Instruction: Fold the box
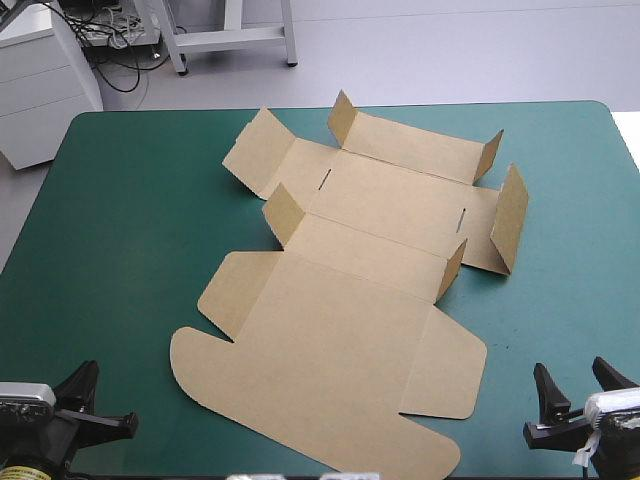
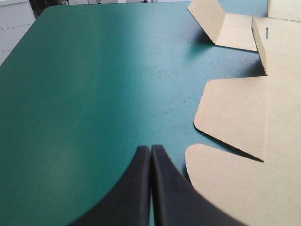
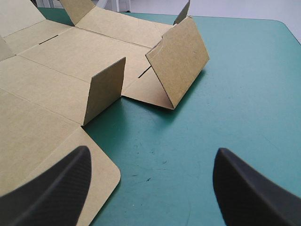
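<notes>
Brown box (image 1: 340, 320), an unfolded sheet with small flaps raised. Its long axis runs near-to-far, rounded lid toward the robot. Left gripper (image 2: 150, 155) has its fingers pressed together; right gripper (image 3: 153, 149) is spread wide, holding nothing.

So your table (image 1: 120, 230) with its teal-green cover (image 1: 560, 180) is carrying the brown box (image 1: 340, 260), opened out across the middle of the high view. Its big round-cornered panel (image 1: 320, 380) lies flat toward the bottom of the frame. Up toward the top centre you've got several small flaps (image 1: 510, 215) standing raised. The cover shows bare to the left and right of it.
</notes>
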### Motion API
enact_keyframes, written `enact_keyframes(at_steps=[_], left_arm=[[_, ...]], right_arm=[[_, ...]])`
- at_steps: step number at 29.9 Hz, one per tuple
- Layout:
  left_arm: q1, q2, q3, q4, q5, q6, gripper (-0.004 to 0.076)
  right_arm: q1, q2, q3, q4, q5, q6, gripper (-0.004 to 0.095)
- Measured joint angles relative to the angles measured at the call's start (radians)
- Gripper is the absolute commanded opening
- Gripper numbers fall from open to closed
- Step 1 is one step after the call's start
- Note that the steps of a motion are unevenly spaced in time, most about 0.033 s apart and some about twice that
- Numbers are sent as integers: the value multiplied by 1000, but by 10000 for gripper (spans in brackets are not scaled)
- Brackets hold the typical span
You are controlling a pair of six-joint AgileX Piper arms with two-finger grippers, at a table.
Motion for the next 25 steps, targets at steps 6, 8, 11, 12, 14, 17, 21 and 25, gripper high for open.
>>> enact_keyframes(at_steps=[6,8,11,12,14,17,21,25], left_arm=[[0,0,0,0,0,0,-32],[0,0,0,0,0,0,-32],[0,0,0,0,0,0,-32],[0,0,0,0,0,0,-32],[0,0,0,0,0,0,-32],[0,0,0,0,0,0,-32],[0,0,0,0,0,0,-32],[0,0,0,0,0,0,-32]], right_arm=[[0,0,0,49,0,32,690],[0,3,0,67,0,51,690],[0,48,0,90,-6,71,691],[0,74,-1,100,-9,75,690],[0,126,-12,124,-12,79,690],[0,223,-61,170,-23,80,690],[0,365,-158,227,-50,114,690],[0,532,-265,261,-53,140,690]])
